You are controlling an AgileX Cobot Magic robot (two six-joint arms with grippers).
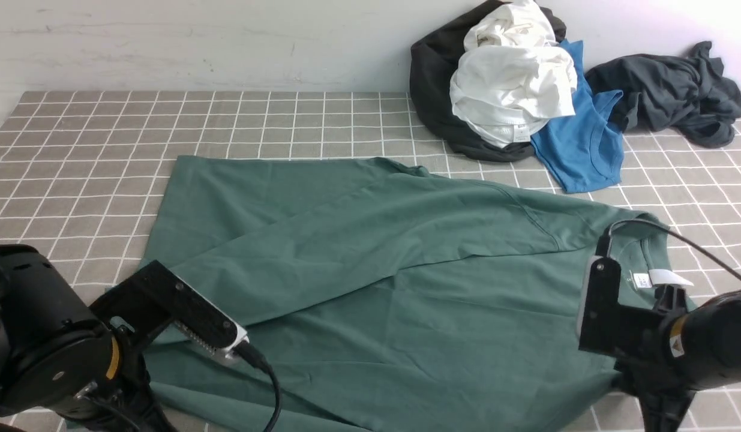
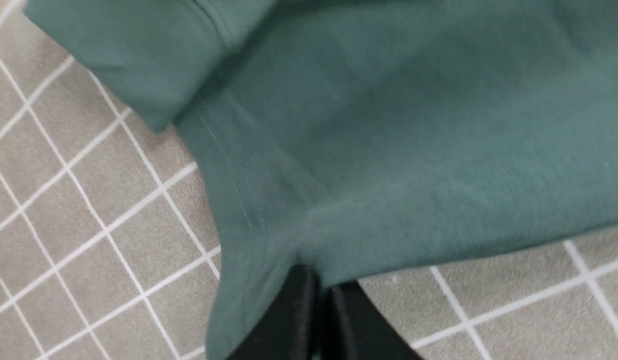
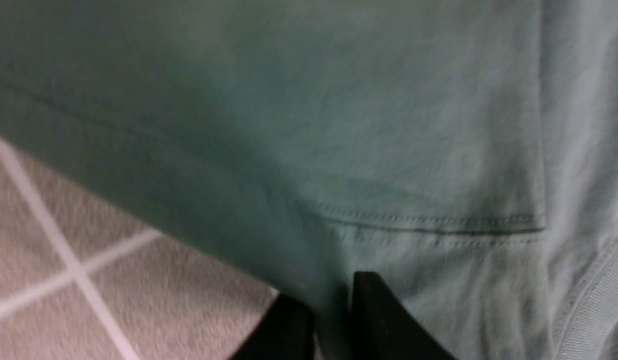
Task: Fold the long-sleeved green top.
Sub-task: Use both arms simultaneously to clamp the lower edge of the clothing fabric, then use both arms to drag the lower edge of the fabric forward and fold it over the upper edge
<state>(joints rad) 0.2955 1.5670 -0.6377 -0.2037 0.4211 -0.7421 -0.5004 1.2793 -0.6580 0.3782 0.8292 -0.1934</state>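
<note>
Pinching the near edge of the green long-sleeved top (image 1: pixel 406 282): left pincer (image 2: pixel 323 289) at its hem end, right pincer (image 3: pixel 329 295) at its neck end; its length spans between them, cloth lying ahead

The front camera sits between the arms and faces forward and down at medium range, covering the checked table (image 1: pixel 76 150). Each wrist camera looks along its own fingers at very close range: left gripper (image 2: pixel 321 287) at 8 o'clock on the green long-sleeved top (image 1: pixel 406 270), right gripper (image 3: pixel 329 295) at 4 o'clock. All three views share top and table.
</note>
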